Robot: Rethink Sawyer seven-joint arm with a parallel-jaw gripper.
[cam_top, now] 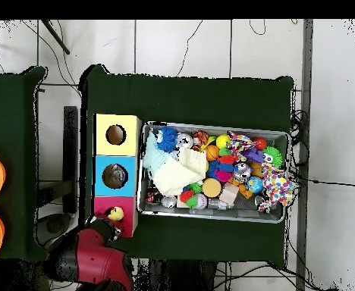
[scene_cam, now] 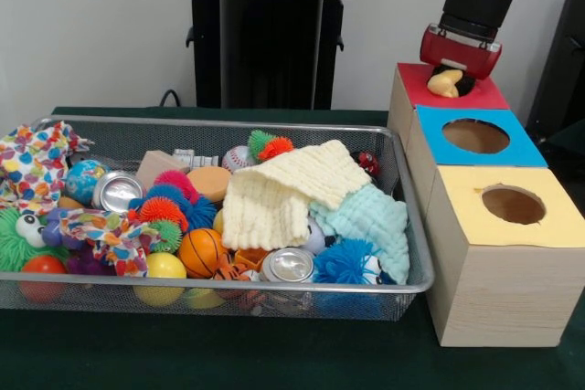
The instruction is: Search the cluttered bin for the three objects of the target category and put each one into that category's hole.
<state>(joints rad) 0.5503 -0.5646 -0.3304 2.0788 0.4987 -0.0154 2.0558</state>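
I am at the drop-off step. My gripper (scene_cam: 454,68) hangs over the red box (scene_cam: 430,89), the farthest of the three boxes standing in a row to the right of the bin (scene_cam: 402,285). A small yellowish thing (scene_cam: 445,84) sits right at the red box's hole, just under my gripper. My gripper is apart, but I cannot tell whether it holds that thing or has let it go; the housing hides that in the front view, and the overhead view shows only my arm beside the box with the yellow thing at the hole.

The blue box (scene_cam: 521,148) and the yellow box (scene_cam: 558,216) stand nearer, their holes uncovered. In the overhead view something greyish seems to lie inside the blue box's hole.

The bin rests on the green counter (scene_cam: 228,353), left of the boxes and touching or nearly touching them. It is full: a cream cloth (scene_cam: 283,194) and a pale green cloth (scene_cam: 370,221) are heaped on the right half, a spotted cloth (scene_cam: 32,162) drapes over the left rim, and balls, spiky toys and two cans fill the space between.

I judge the task only partly done. The next move calls for seeing the yellowish thing fall clear through the hole, then lifting straight up and swinging left over the bin. The cloths likely hide things, so searching may mean shifting them first.
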